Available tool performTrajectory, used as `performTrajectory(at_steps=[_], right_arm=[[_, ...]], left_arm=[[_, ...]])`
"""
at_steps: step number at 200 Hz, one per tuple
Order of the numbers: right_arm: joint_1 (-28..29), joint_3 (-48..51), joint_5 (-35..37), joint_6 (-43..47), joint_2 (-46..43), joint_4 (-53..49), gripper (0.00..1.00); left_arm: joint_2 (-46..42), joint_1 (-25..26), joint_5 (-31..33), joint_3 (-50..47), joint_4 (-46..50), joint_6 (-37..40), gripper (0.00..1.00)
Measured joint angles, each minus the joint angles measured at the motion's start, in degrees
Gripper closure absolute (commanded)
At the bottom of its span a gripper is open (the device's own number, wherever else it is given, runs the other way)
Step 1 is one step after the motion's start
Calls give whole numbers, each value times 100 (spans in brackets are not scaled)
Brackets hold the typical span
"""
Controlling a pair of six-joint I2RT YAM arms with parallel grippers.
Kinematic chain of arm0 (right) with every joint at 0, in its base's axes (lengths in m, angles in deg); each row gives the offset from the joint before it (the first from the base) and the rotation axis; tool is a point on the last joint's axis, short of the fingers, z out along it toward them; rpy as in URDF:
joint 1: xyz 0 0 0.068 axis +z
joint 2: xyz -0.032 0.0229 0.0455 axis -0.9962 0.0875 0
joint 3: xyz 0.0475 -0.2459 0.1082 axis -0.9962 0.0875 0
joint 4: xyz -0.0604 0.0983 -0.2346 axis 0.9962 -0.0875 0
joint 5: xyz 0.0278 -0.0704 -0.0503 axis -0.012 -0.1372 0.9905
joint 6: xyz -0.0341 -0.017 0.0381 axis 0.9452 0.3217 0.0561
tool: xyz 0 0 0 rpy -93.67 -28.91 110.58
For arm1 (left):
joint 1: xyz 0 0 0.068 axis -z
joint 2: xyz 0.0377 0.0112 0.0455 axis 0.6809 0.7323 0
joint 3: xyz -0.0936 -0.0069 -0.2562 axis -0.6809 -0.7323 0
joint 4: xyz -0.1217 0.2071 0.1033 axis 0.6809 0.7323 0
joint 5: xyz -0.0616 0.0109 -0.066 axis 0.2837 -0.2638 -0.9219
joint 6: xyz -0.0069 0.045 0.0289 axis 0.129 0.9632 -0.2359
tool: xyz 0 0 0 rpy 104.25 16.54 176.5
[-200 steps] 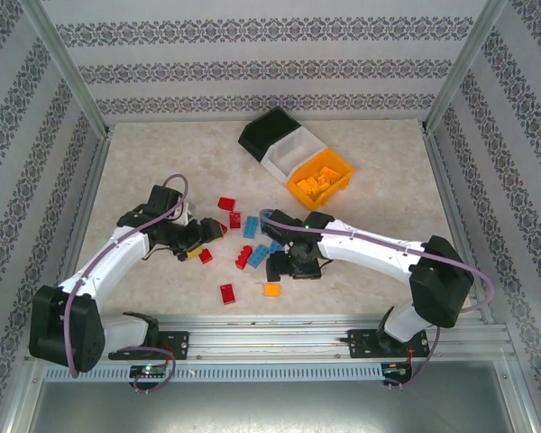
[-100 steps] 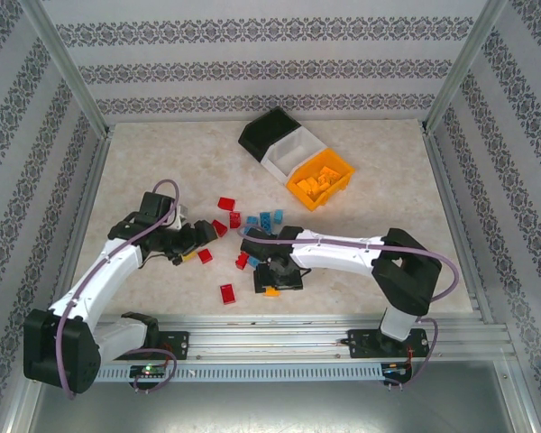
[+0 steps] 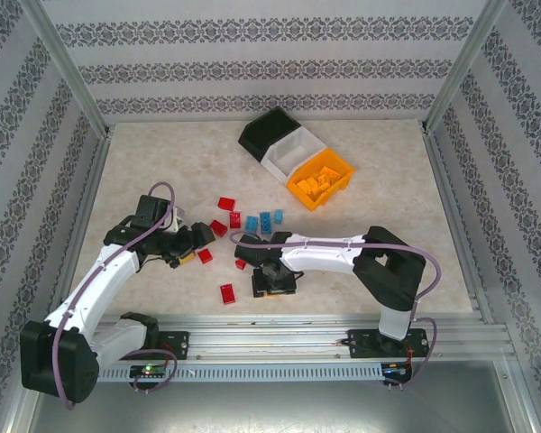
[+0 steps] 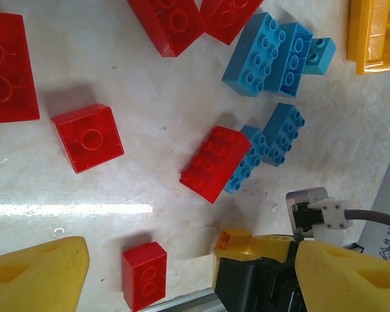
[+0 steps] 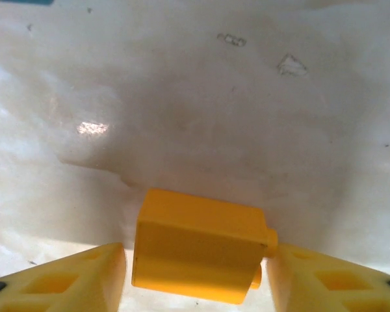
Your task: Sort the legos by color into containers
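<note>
In the right wrist view an orange lego lies on the table between my right gripper's yellow fingers. The right finger touches its stud and a thin gap shows at the left finger. From above, the right gripper is down over that spot. My left gripper hovers open among red legos; a small red brick lies under its wide jaws. Blue legos cluster mid-table. The containers stand at the back: black, white, and orange holding orange bricks.
Loose red bricks and blue bricks lie scattered between the two arms. A red one lies near the front rail. Patterned walls close off the back and both sides.
My right arm swung left and toward the front rail, came down over the orange lego, and its jaws narrowed round it. The left gripper drew back slightly to the left.
</note>
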Motion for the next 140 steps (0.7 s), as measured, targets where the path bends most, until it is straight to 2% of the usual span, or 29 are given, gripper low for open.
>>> performTrajectory(at_steps=[48, 100, 119, 140], right_arm=[[24, 0, 44, -37, 11, -35, 60], [-109, 31, 164, -15, -238, -164, 62], [-463, 33, 223, 118, -592, -273, 62], [-1198, -81, 289, 400, -994, -463, 62]], left_arm=[[-66, -28, 46, -68, 0, -44, 16], [-50, -33, 42, -74, -4, -76, 16], [20, -33, 39, -72, -2, -57, 16], [129, -33, 20, -52, 11, 11, 16]])
